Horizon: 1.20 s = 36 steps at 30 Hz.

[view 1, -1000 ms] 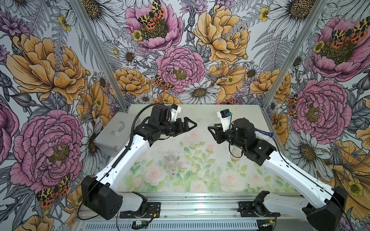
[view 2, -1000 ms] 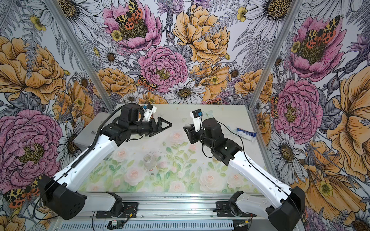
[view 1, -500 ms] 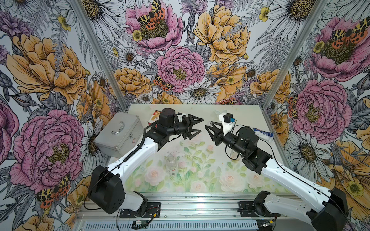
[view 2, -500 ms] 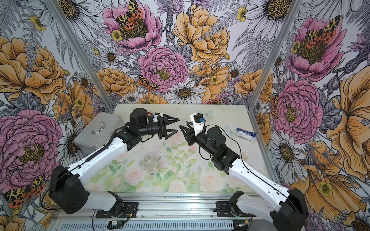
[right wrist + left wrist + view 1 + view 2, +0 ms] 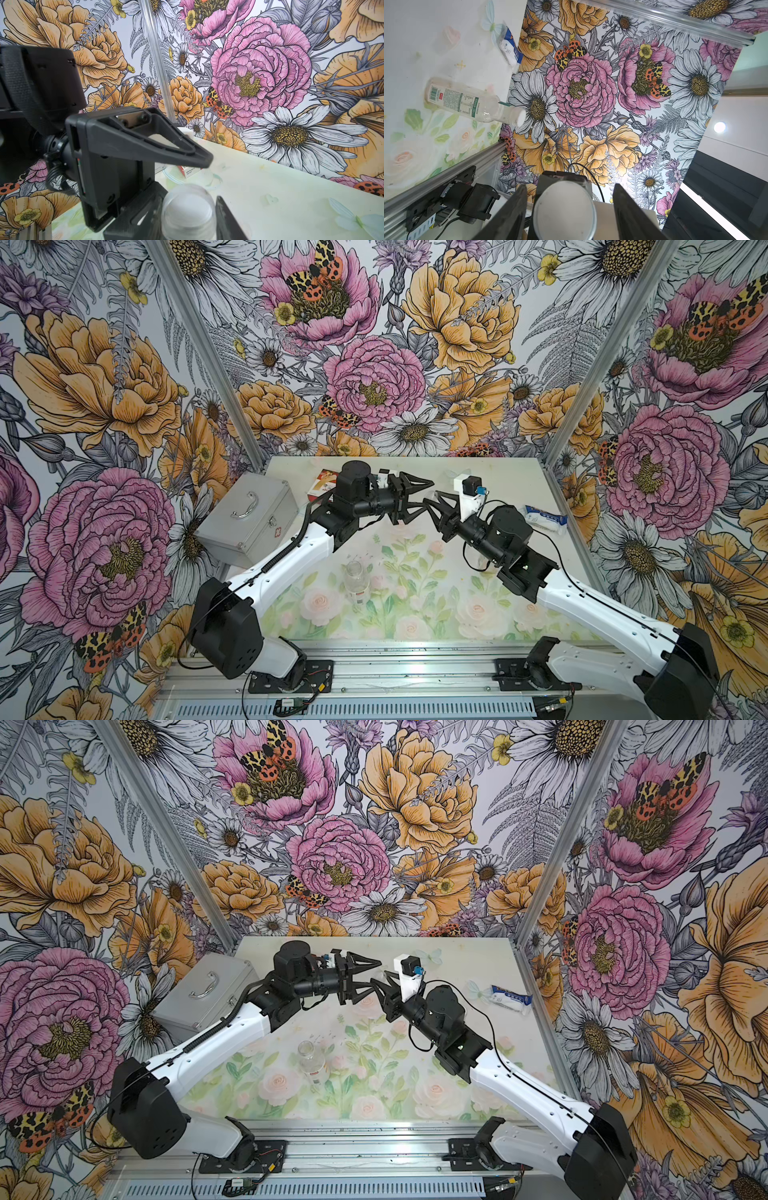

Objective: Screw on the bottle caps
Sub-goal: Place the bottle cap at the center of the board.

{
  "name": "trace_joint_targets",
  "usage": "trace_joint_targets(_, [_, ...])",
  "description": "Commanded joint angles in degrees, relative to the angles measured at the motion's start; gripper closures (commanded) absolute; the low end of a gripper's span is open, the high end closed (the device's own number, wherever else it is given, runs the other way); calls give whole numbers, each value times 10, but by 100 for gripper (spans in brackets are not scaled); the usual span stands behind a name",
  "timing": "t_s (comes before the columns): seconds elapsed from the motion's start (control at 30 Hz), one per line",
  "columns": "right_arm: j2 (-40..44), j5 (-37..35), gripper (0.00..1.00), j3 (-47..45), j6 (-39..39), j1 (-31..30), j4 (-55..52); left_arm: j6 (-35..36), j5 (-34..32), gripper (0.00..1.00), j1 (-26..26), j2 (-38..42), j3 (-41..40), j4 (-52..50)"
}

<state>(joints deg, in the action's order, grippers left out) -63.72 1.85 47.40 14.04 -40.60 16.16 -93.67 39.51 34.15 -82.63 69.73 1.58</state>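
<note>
White plastic, small and round: screw cap (image 5: 564, 209) clamped in right gripper (image 5: 189, 201), high beyond clear uncapped red-labelled bottle (image 5: 356, 578). Left gripper (image 5: 570, 187) spread astride cap, not touching. Probably light, rigid, slick; best pinched squarely across rim, else likely to squirt out.

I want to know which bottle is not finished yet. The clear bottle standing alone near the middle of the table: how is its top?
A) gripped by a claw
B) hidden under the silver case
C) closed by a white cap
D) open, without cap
D: in a top view the bottle shows an open round mouth, no cap on it.
</note>
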Motion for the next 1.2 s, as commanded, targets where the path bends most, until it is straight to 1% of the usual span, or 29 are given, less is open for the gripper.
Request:
trace_joint_targets(0.0, [-10, -18, 68, 7, 1, -4, 13, 6, 20, 35, 7, -8, 17, 13])
trace_joint_targets(0.03, [-12, -18, 68, 7, 1, -4, 14, 5, 17, 36, 7, -8, 14, 12])
trace_joint_targets(0.17, [-18, -19, 68, 7, 6, -4, 18, 12, 13, 46, 7, -7, 11, 7])
trace_joint_targets(0.37, [-17, -18, 68, 6, 8, -8, 16, 32, 15, 52, 4, -11, 18, -11])
trace_joint_targets(0.43, [-17, -17, 68, 6, 9, -10, 14, 40, 15, 56, 3, -12, 20, -17])
trace_joint_targets(0.5, [-15, -17, 67, 6, 9, -11, 10, 51, 14, 60, 2, -14, 22, -25])
trace_joint_targets(0.57, [-13, -18, 63, 6, 11, -11, 5, 68, 12, 62, 1, -15, 28, -42])
trace_joint_targets(0.67, [-4, -21, 56, 4, 12, -11, -4, 116, 7, 62, -3, -20, 44, -95])
trace_joint_targets(0.73, [7, -24, 48, 2, 14, -11, -14, 161, -3, 61, -6, -25, 59, -144])
trace_joint_targets(0.8, [19, -26, 43, 2, 13, -11, -36, 177, -10, 61, -9, -28, 54, -147])
trace_joint_targets(0.87, [33, -24, 41, 2, 14, -12, -69, 194, -19, 61, -13, -33, 48, -151])
trace_joint_targets(1.0, [78, -36, 37, -8, 38, -11, -145, 258, -50, 60, -10, -49, 44, -174])
trace_joint_targets(1.1, [115, -73, 37, -10, 69, -10, -219, 324, -98, 61, 3, -60, 46, -198])
trace_joint_targets(1.17, [135, -87, 36, -7, 91, -5, -261, 380, -153, 61, 16, -62, 49, -221])
